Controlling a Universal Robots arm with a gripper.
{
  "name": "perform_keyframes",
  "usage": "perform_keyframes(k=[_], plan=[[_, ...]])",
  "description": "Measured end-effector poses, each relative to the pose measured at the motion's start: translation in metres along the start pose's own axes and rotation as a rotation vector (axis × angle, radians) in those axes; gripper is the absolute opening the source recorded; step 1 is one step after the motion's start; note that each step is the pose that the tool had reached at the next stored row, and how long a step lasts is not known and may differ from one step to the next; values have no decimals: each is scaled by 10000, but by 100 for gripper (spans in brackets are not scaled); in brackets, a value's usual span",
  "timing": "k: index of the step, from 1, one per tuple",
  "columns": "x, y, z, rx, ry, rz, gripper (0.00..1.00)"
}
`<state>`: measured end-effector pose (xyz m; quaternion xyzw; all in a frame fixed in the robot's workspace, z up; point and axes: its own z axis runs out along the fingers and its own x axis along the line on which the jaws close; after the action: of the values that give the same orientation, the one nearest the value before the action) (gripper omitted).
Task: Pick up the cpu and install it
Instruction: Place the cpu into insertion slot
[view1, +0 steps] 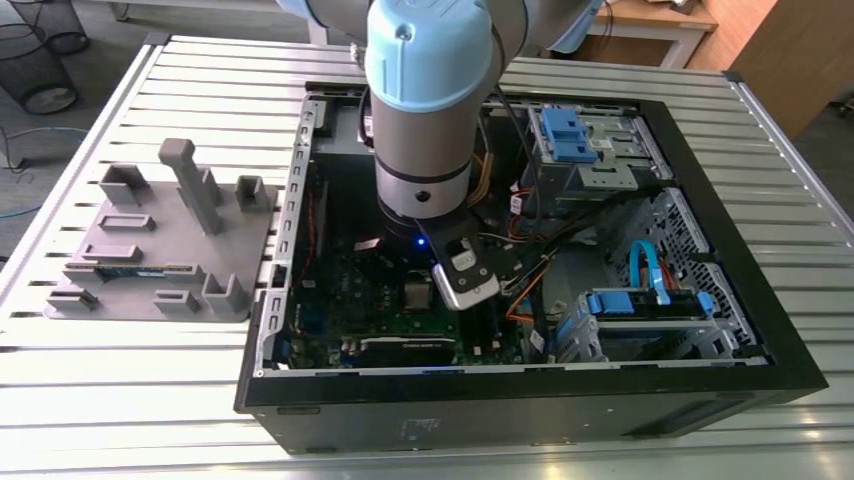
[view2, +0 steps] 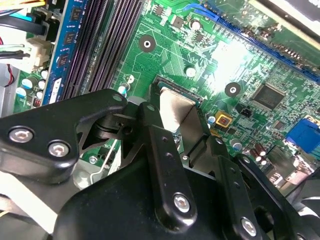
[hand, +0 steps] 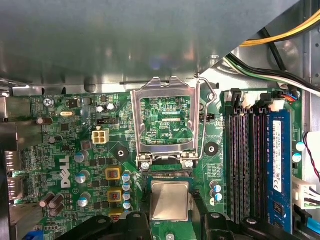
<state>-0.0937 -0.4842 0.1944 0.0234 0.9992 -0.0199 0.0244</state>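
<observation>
The cpu, a small square chip with a dull silvery top, sits between my gripper's black fingers in both wrist views. My gripper is part open around it, one finger on each side. The chip sits in the socket of the green circuit board. The socket's metal load plate stands flipped open just beyond the chip. In the exterior view my gripper reaches down into the open computer case.
Dark memory slots and a blue memory module run beside the socket. Cables and blue drive cages crowd the case at the exterior view's right. A grey block tray lies on the slatted table outside the case.
</observation>
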Motion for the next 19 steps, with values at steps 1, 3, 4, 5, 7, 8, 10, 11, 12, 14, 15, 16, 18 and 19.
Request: perform_keyframes(k=[1, 3, 4, 5, 7, 8, 10, 11, 12, 14, 15, 16, 18, 19], plan=[[0, 0, 1, 0, 0, -1, 44], [0, -1, 2, 1, 1, -3, 44], [0, 0, 2, 0, 0, -2, 44], [0, 0, 2, 0, 0, -3, 44], [0, 0, 2, 0, 0, -3, 44], [0, 0, 2, 0, 0, -3, 44], [0, 0, 2, 0, 0, -3, 44], [0, 0, 2, 0, 0, -3, 44], [0, 0, 2, -1, 0, -3, 45], [0, 0, 2, -1, 0, -4, 51], [0, 0, 2, -1, 0, -4, 51], [0, 0, 2, -1, 0, -4, 51], [0, 0, 2, -1, 0, -4, 51], [0, 0, 2, -2, -1, -4, 51]])
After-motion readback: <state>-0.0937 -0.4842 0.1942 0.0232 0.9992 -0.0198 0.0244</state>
